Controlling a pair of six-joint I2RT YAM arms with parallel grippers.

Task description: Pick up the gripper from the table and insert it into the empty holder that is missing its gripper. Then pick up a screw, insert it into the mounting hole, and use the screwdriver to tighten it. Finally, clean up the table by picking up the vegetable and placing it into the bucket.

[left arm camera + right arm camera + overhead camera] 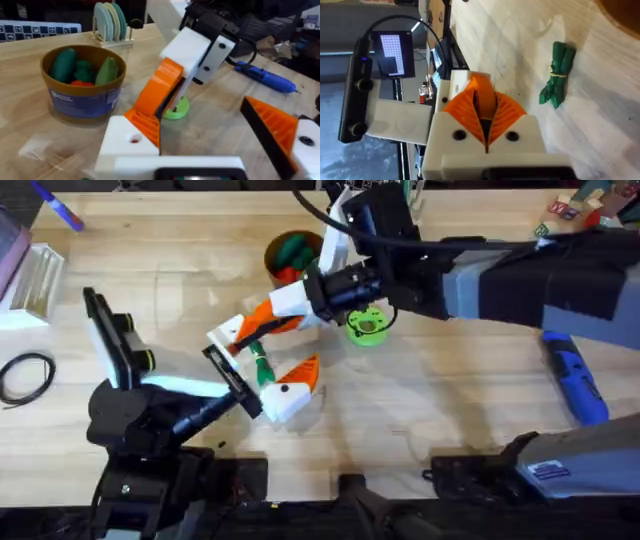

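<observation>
On the pale woodgrain bench [450, 400], my right gripper [485, 107] has its ribbed orange jaws pressed together, holding the left gripper's orange-and-white finger. My left gripper [210, 135] has its jaws spread wide, empty. The slim dark-green vegetable [557, 75] lies on the wood beside them. The round blue bucket [82, 97], tan-rimmed, holds toy produce. The smooth blue screwdriver [575, 375] lies well apart.

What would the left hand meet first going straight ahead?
Probably the right hand, its orange tips shut, directly ahead of the open left hand. The lime-green round plastic disc lies just beyond it. Depth is unclear.
</observation>
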